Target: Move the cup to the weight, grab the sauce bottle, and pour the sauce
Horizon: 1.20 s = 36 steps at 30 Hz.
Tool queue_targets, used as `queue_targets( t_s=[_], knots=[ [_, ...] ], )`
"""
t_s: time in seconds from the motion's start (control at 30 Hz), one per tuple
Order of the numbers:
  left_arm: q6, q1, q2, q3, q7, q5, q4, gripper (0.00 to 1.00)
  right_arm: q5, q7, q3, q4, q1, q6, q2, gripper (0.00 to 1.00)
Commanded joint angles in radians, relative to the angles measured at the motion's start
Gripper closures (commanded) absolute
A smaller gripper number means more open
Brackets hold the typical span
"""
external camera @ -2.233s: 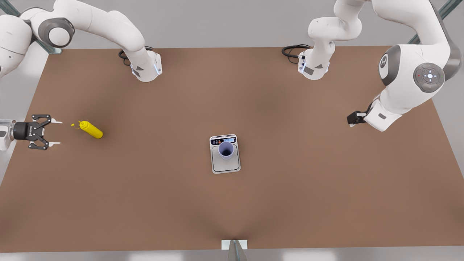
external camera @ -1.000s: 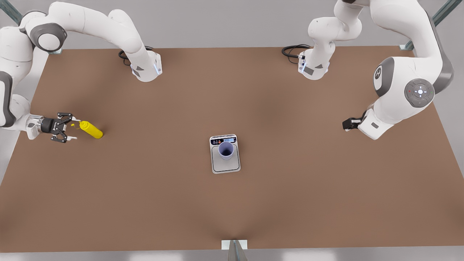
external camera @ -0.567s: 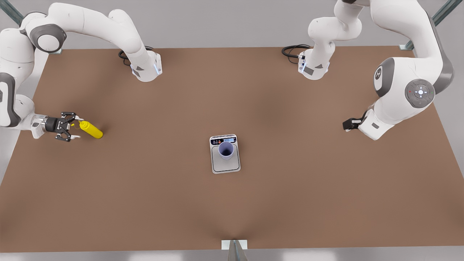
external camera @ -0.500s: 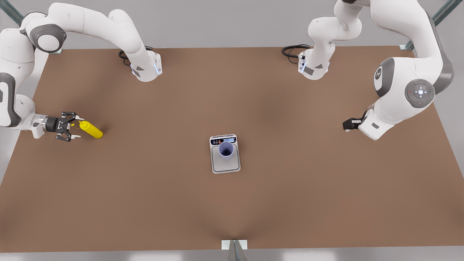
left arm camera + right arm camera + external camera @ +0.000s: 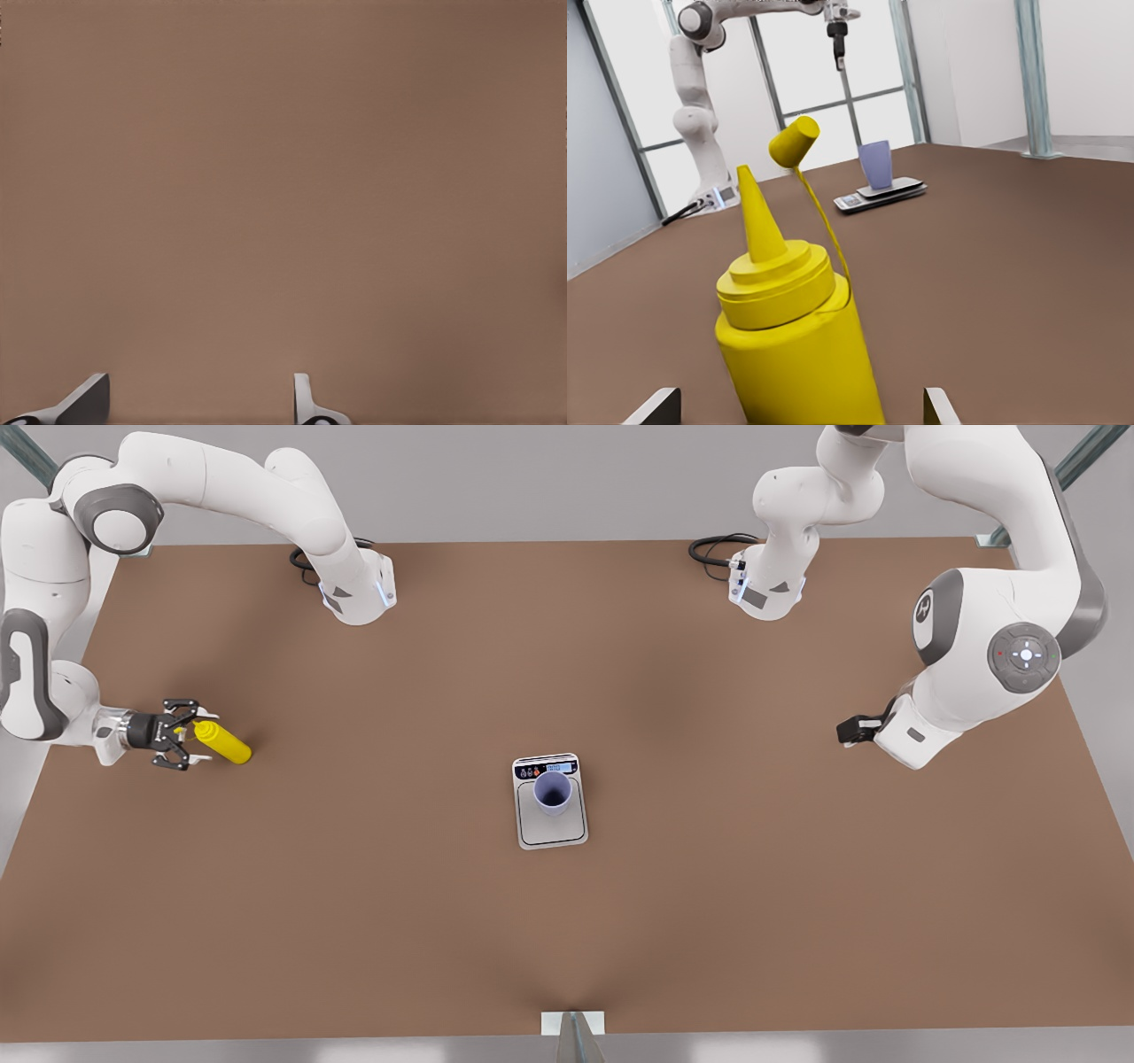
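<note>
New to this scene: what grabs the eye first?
The yellow sauce bottle, at the front view's left on the brown table, with the right gripper open around its nozzle end. Next, the lavender cup upright on the silver scale mid-table. The left gripper waits open over bare table at the front view's right.

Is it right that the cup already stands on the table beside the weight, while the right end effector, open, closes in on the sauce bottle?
Not quite: the cup stands on the weight, not beside it, as the front view shows. The rest holds: the right end effector, open, straddles the sauce bottle at the front view's left.
</note>
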Motion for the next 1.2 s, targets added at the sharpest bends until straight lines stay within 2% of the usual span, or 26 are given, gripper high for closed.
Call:
queue_targets(
  t_s=[0.0, 0.77, 0.8, 0.83, 0.87, 0.97, 1.17],
  knots=[
    [0.0, 0.0, 0.001, 0.0, 0.0, 0.0, 0.0, 0.0, 0.0, 0.0, 0.001, 0.0, 0.0, 0.0, 0.0, 0.0],
    [0.002, 0.0, 0.007, 0.0, 0.0, 0.0, 0.0, 0.0, 0.002, -0.02, 0.004, -0.068, 0.014, 0.051, -0.008, 0.0],
    [0.002, 0.0, 0.007, 0.0, 0.0, 0.0, 0.0, 0.0, 0.002, -0.02, 0.01, -0.068, 0.015, 0.051, -0.009, 0.02],
    [0.002, 0.0, 0.007, 0.0, 0.0, 0.0, 0.001, 0.0, 0.002, -0.02, 0.01, -0.071, 0.015, 0.052, -0.009, 0.11],
    [0.002, 0.0, 0.007, 0.0, 0.0, 0.0, 0.0, 0.0, 0.002, -0.02, 0.01, -0.071, 0.015, 0.057, -0.009, 0.35],
    [0.002, 0.0, 0.007, 0.0, 0.0, 0.0, 0.0, 0.0, 0.002, -0.022, 0.01, -0.071, 0.015, 0.058, -0.009, 0.41],
    [0.002, 0.0, 0.008, 0.0, 0.0, 0.0, 0.0, 0.0, 0.002, -0.022, 0.01, -0.071, 0.015, 0.058, -0.009, 0.43]
  ],
)
